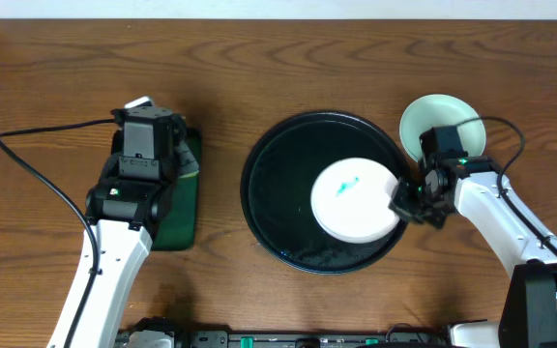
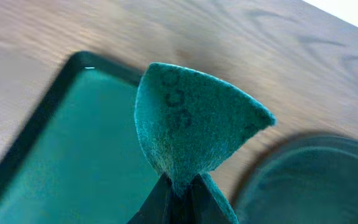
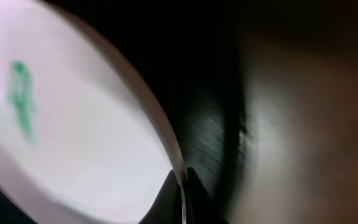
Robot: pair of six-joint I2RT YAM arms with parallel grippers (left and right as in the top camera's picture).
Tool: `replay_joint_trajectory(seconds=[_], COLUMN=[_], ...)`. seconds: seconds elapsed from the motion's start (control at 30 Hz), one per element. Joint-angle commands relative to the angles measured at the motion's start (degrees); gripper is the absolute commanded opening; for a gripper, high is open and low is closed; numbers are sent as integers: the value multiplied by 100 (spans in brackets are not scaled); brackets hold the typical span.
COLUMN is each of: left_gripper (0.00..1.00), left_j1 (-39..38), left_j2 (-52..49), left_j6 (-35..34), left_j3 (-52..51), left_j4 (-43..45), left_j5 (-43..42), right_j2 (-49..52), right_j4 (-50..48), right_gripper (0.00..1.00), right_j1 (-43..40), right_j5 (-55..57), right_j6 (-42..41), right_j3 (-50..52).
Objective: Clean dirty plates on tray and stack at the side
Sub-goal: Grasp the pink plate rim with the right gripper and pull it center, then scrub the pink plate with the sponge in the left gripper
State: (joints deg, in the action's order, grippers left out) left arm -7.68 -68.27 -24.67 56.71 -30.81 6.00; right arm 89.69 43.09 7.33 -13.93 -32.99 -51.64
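A white plate (image 1: pixel 354 200) with a small teal smear lies in the right half of the round black tray (image 1: pixel 274 193). My right gripper (image 1: pixel 406 200) is shut on the plate's right rim; the right wrist view shows the rim (image 3: pixel 166 146) pinched between the fingers (image 3: pixel 183 186). A pale mint plate (image 1: pixel 433 116) sits on the table just right of the tray, behind the right arm. My left gripper (image 2: pixel 180 193) is shut on a folded teal scouring pad (image 2: pixel 191 127), held above the dark green rectangular tray (image 2: pixel 73 162). A third plate is not in view.
The dark green rectangular tray (image 1: pixel 180 198) lies left of the black tray, partly under the left arm. A black cable (image 1: pixel 37 169) loops from the left gripper back along the left arm, above the table. The black tray's rim (image 2: pixel 316 180) shows at the right of the left wrist view.
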Motion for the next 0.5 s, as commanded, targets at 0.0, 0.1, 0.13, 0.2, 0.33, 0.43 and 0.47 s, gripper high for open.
replay_joint_trajectory(seconds=[0.0,0.1,0.13,0.2,0.33,0.43,0.47], left_gripper=[7,7,8,8,8,7,7], left_j1=[22,-50,-114,-313,-879,-1344,-1478], left_j2=[-22,-42,-63,-140,-474,-863,-999], left_j6=[-50,-50,-50,-55,-190,-247,-249], left_j3=[-39,-39,-39,-39,-39,-39,-39], left_j4=[181,356,398,433,457,560,605], left_j5=[-949,-1674,-1851,-2017,-2013,-2013,-2013], right_j2=[-2,168,247,461,968,1250,1309], right_j4=[-518,-1001,-1078,-1185,-1362,-1394,-1399], right_gripper=[1,1,1,2,1,2,1], right_j1=[157,369,463,662,970,1047,1045], right_j5=[-507,-654,-651,-649,-651,-651,-651], right_j6=[243,240,240,240,216,221,221], right_j3=[-74,-74,-74,-74,-74,-74,-74])
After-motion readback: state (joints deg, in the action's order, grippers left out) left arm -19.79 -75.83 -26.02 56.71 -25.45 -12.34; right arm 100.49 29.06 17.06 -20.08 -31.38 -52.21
